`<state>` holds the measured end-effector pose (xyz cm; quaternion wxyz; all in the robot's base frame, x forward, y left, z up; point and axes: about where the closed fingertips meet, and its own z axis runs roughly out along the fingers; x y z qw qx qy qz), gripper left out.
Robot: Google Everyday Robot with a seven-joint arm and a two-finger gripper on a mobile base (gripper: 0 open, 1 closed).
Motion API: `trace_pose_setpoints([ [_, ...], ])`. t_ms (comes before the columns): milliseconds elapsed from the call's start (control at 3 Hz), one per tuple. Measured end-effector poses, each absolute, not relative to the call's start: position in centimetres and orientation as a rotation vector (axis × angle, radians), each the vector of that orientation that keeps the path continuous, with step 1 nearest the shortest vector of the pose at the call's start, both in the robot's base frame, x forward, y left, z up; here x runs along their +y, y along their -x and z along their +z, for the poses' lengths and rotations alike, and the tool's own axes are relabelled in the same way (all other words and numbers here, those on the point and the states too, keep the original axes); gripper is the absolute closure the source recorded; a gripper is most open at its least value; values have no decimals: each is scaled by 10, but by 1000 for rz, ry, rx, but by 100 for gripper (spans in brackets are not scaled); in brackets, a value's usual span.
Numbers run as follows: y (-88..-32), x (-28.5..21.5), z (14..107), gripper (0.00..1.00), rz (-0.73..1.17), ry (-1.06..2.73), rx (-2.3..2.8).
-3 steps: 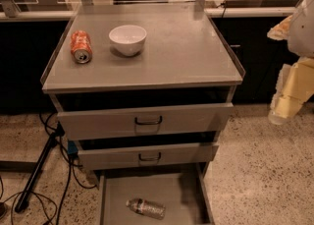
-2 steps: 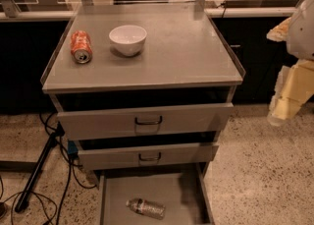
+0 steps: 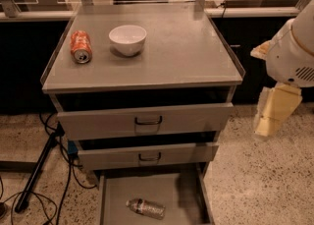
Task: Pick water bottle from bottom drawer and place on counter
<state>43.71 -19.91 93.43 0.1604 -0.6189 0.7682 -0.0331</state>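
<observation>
The small clear crinkled plastic water bottle [image 3: 145, 208] lies on its side in the grey metal bottom drawer [image 3: 117, 195], ungrasped. My pale gripper [image 3: 271, 116] hangs well right of the cabinet, away from the bottle; it is fully open. The flat matte grey counter [image 3: 186, 47] lacks the bottle, so I judge picking and placing both undone.

Orange soda can [image 3: 81, 46] lying on its side, white bowl [image 3: 127, 39] near it on the right, two grey drawer fronts [image 3: 98, 122] with black handles [image 3: 148, 120], black cables [image 3: 34, 202] on speckled floor [image 3: 265, 180], gripper [image 3: 269, 120] at far right.

A white rounded arm [image 3: 293, 47] with vent slots carries a cream gripper [image 3: 274, 113], far right.
</observation>
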Motion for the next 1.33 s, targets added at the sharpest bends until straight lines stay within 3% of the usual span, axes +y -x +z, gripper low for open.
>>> trace_pose_setpoints([
  [667, -407, -139, 860, 0, -162, 2007, 2064],
  [1333, -408, -123, 823, 0, -147, 2037, 2078],
])
